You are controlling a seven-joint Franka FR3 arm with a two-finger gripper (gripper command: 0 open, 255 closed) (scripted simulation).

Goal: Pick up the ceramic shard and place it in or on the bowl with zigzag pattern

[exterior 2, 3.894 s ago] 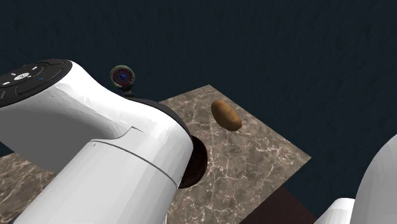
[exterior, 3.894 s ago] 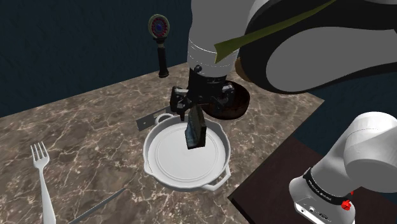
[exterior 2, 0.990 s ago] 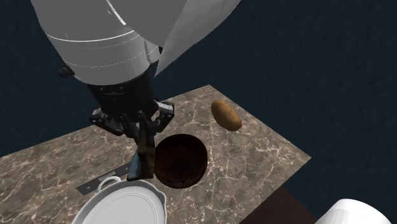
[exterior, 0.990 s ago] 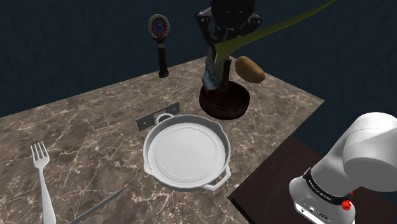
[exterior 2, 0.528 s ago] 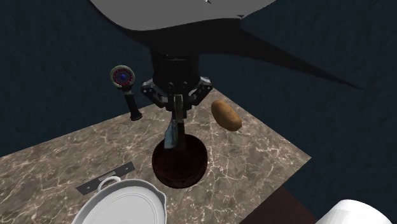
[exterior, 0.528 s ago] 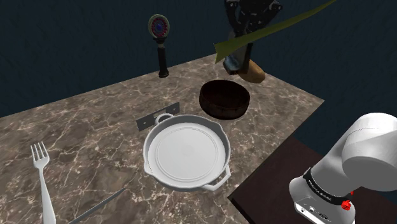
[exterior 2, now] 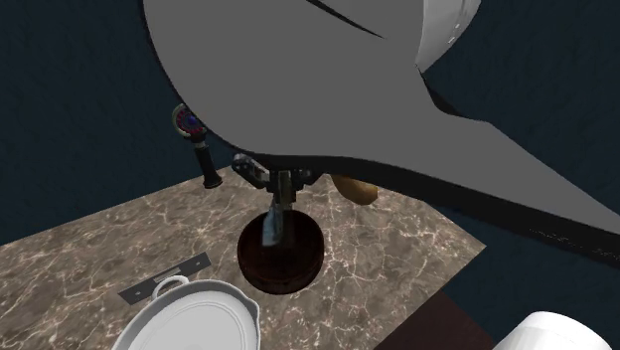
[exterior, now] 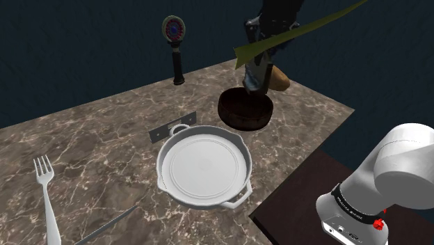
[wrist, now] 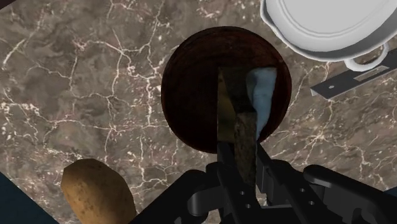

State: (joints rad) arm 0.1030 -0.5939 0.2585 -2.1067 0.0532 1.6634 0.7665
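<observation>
A dark brown round bowl point(exterior: 245, 110) stands on the marble top near its far corner. My black gripper point(exterior: 257, 75) hangs just above the bowl's far rim, shut on a flat shard point(exterior: 254, 79) that points down at the bowl. In the second exterior view the shard point(exterior 2: 273, 227) hangs over the bowl point(exterior 2: 280, 257) under the gripper point(exterior 2: 282, 199). In the wrist view the gripper point(wrist: 245, 159) clasps the shard point(wrist: 245, 111) edge-on, its brown and pale blue faces showing over the bowl's point(wrist: 191, 89) inside.
A white two-handled pan point(exterior: 203, 166) sits near the bowl, with a grey strip point(exterior: 167, 128) behind it. A potato point(exterior: 279, 78) lies just beyond the bowl. A dial on a black handle point(exterior: 174, 42) stands at the far edge. A fork point(exterior: 47, 202) lies at the shoulder view's left.
The gripper carried the shard from the bowl's pan side across to over the bowl, then came down a little toward it. The grip stayed the same.
</observation>
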